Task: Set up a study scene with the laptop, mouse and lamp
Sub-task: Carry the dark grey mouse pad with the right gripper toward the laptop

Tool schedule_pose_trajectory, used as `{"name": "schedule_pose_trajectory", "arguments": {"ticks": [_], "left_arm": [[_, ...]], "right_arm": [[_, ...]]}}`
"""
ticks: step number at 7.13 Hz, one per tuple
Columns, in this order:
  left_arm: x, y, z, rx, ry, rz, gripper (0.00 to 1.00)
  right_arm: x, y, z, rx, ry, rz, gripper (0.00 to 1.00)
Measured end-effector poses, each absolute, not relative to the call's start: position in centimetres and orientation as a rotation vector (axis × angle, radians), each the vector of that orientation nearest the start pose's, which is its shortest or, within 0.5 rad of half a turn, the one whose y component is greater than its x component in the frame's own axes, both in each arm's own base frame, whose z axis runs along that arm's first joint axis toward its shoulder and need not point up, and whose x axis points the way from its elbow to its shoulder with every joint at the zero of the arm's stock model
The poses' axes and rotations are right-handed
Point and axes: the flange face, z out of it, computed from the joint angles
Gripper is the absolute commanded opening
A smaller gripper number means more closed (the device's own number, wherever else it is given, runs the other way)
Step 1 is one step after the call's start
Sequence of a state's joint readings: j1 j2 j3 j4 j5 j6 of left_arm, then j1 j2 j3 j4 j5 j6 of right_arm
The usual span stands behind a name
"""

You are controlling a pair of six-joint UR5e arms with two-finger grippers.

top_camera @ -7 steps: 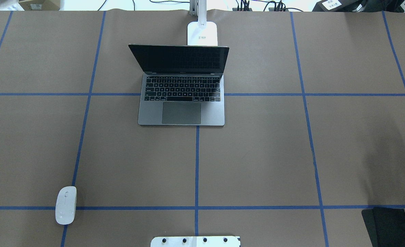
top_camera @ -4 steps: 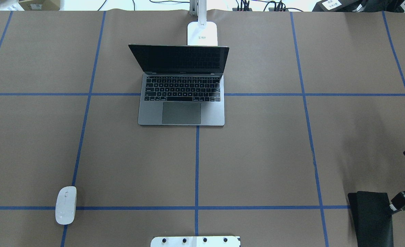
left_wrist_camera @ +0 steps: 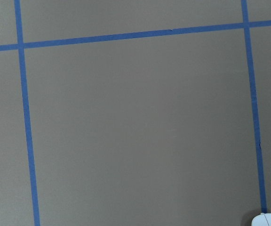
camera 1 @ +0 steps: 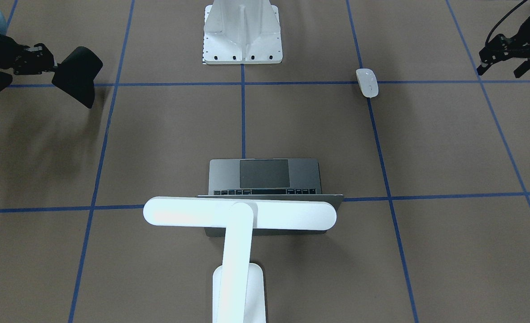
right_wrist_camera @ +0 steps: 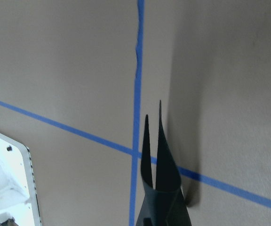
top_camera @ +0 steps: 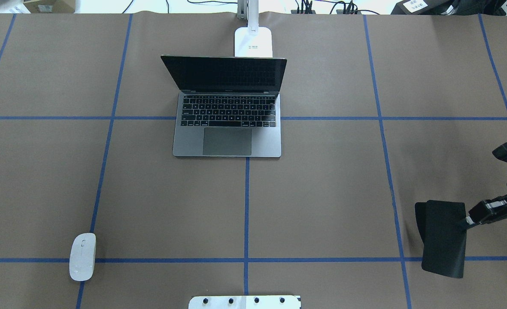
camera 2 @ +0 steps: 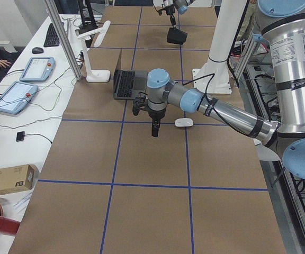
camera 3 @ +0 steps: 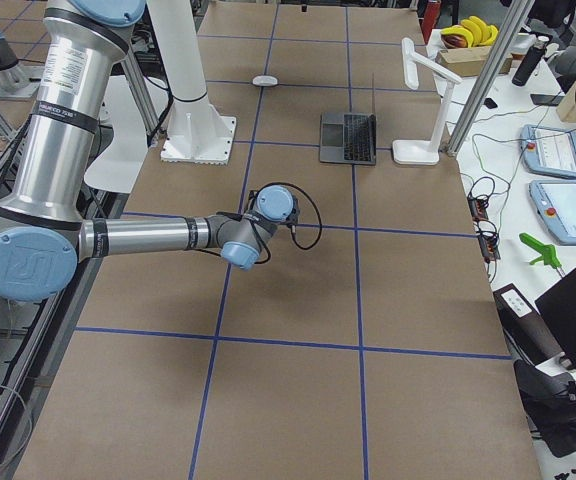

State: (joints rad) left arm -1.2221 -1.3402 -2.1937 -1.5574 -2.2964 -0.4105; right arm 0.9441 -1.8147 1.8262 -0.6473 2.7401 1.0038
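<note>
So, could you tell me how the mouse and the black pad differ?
The mouse is white, oval and small; the black pad is dark, thin and larger. The mouse lies untouched; the pad hangs gripped in the right claw. Both are close to the robot's side.

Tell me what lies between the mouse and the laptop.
Nothing stands between the mouse and the laptop. The stretch is bare brown table cover, crossed by one blue tape line near the mouse. The overhead exterior view shows this.

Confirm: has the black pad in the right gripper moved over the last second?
Yes. The black pad moved left and farther up the overhead view, nearing the vertical blue tape line.
</note>
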Motion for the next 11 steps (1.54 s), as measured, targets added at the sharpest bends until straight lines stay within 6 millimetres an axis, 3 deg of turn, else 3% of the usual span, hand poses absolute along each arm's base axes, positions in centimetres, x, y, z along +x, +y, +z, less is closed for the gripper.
{"name": "schedule_pose_trajectory", "arguments": {"ticks": [3,5,7,11], "left_arm": [[5.8,-38.7,46.4,0.083,0.792,0.084,1.0],[5.2,-39.0,47.2,0.088,0.785,0.093,1.0],[4.5,-39.4,48.9,0.085,0.773,0.105,1.0],[2.9,-39.9,51.1,0.092,0.758,0.132,1.0]], "right_arm": [[-20.0,-37.6,46.8,-0.175,-1.319,-0.184,0.0],[-20.9,-39.2,45.5,-0.125,-1.287,-0.152,0.0],[-23.3,-41.3,43.6,-0.088,-1.215,-0.103,0.0],[-28.4,-43.9,33.9,-0.105,-1.062,-0.033,0.0]]}}
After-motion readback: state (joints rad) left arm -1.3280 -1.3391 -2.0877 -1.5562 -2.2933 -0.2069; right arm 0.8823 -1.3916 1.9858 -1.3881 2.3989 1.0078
